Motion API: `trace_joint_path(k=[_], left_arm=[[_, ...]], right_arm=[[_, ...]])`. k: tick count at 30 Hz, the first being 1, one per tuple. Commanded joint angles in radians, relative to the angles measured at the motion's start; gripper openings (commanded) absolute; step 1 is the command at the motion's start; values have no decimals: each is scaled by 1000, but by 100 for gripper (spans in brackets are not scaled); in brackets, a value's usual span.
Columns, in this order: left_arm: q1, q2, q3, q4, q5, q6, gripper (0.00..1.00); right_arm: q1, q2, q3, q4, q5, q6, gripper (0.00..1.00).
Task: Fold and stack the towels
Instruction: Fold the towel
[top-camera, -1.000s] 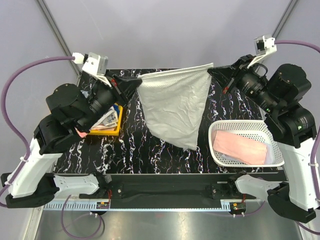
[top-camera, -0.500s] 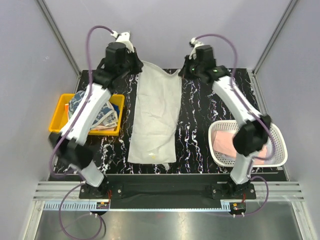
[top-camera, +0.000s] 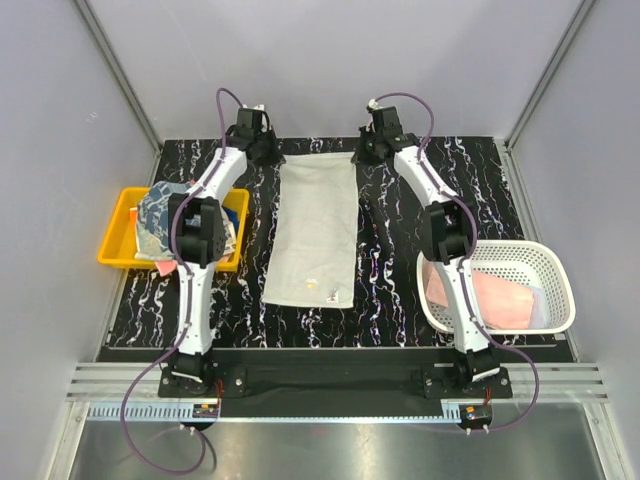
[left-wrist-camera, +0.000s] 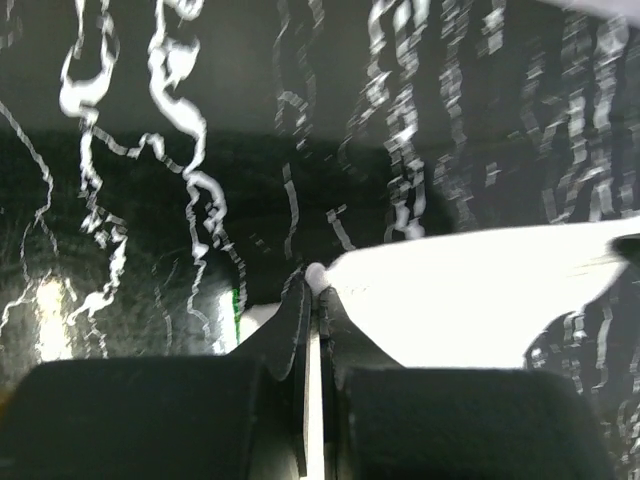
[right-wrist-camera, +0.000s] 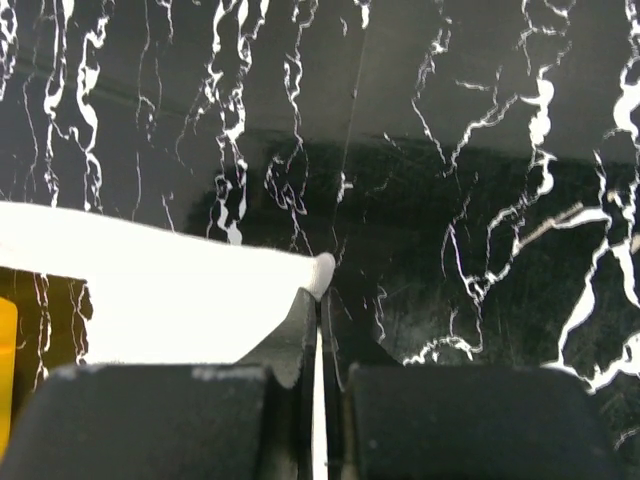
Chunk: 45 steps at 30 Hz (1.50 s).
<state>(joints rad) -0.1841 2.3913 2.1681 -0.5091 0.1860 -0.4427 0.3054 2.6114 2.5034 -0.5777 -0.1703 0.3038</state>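
Left fingers (left-wrist-camera: 285, 338) and right fingers (right-wrist-camera: 293, 335) each pinch shut on a far corner of the whitish towel (top-camera: 315, 230).

Lab test cell: grey panel walls (top-camera: 330, 60), marbled table (top-camera: 390, 290)

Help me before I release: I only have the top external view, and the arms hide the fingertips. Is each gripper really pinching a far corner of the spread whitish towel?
Observer: In the left wrist view, the left gripper is shut on a corner of the whitish towel, with a small nub of cloth showing past the tips.
Operator: And the right?
Observer: In the right wrist view, the right gripper is shut on its corner too, gripping only the very tip.
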Motion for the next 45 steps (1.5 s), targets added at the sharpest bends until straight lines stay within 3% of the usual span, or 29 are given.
trace_joint_path(k=[1, 8, 22, 33, 45], left_arm=[[5, -139, -65, 122, 24, -20, 0], [-3, -293, -270, 141, -19, -39, 0], [-107, -610, -703, 107, -261, -30, 0], [-175, -813, -984, 127, -338, -36, 0], [-230, -982, -1183, 161, -399, -51, 0]], right_arm=[[-23, -152, -159, 125, 2, 9, 0], [-20, -388, -467, 211, -5, 37, 0], [89, -772, -1101, 352, 31, 73, 0], [201, -925, -1318, 368, 138, 101, 0], [311, -1091, -1508, 398, 209, 152, 0]])
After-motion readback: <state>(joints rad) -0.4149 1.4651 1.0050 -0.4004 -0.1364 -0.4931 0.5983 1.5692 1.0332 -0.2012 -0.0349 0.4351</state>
